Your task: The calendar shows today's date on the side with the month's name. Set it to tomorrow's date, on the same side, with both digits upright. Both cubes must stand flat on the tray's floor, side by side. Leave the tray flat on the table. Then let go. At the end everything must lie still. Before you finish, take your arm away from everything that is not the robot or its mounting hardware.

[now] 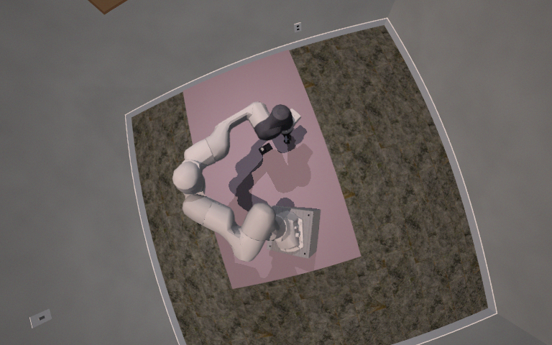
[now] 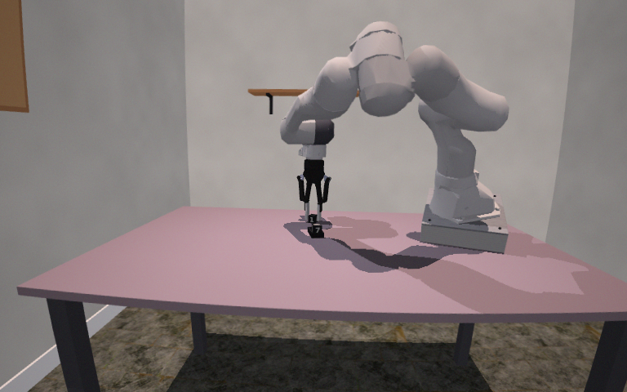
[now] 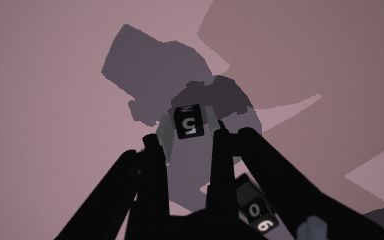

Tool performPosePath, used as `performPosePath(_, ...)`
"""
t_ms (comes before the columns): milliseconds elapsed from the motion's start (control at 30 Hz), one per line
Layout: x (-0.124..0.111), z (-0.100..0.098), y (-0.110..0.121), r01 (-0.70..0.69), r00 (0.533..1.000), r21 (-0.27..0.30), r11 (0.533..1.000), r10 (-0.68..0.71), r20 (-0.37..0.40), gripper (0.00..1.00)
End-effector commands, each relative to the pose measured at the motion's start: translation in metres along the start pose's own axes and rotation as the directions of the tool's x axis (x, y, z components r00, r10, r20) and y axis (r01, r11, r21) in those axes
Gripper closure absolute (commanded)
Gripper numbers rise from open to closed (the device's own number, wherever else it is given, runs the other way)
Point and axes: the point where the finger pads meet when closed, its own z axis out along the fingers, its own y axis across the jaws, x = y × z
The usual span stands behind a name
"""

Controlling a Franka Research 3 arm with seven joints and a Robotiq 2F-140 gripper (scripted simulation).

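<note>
Looking down through the wrist camera, I am seeing the gripper (image 3: 189,131) standing slightly parted around a black number cube (image 3: 187,121), clamping nothing. One grey pad (image 3: 165,136) is sitting just beside the cube's left face, and the other is standing a little off its right face. The cube's upward face is showing a white 5. In the exterior view the same cube (image 2: 311,219) is showing a 1 toward the camera and sitting low between the fingertips, right down at the pink table (image 2: 200,262); I cannot tell whether it is touching the surface.

A second number cube (image 3: 257,212) is lying just beside the first, nearer the camera, showing a 0 and a 6 in the wrist view and a 7 (image 2: 315,231) in the exterior view. Both are sitting in the arm's shadow, well apart from the grey base block (image 2: 462,238). I cannot make out a tray around either cube.
</note>
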Motion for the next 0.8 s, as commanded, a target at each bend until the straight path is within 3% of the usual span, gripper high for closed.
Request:
performPosePath(0, 0.000, 0.000, -0.001, 0.008, 1.000, 0.002, 1.000, -0.008, -0.002, 0.72)
performPosePath(267, 0.000, -0.011, -0.001, 0.008, 1.000, 0.002, 1.000, -0.008, -0.002, 0.72)
performPosePath(667, 0.000, -0.071, -0.001, 0.008, 1.000, 0.002, 1.000, -0.008, -0.002, 0.72)
performPosePath(767, 0.000, -0.075, -0.001, 0.008, 1.000, 0.002, 1.000, -0.008, -0.002, 0.72)
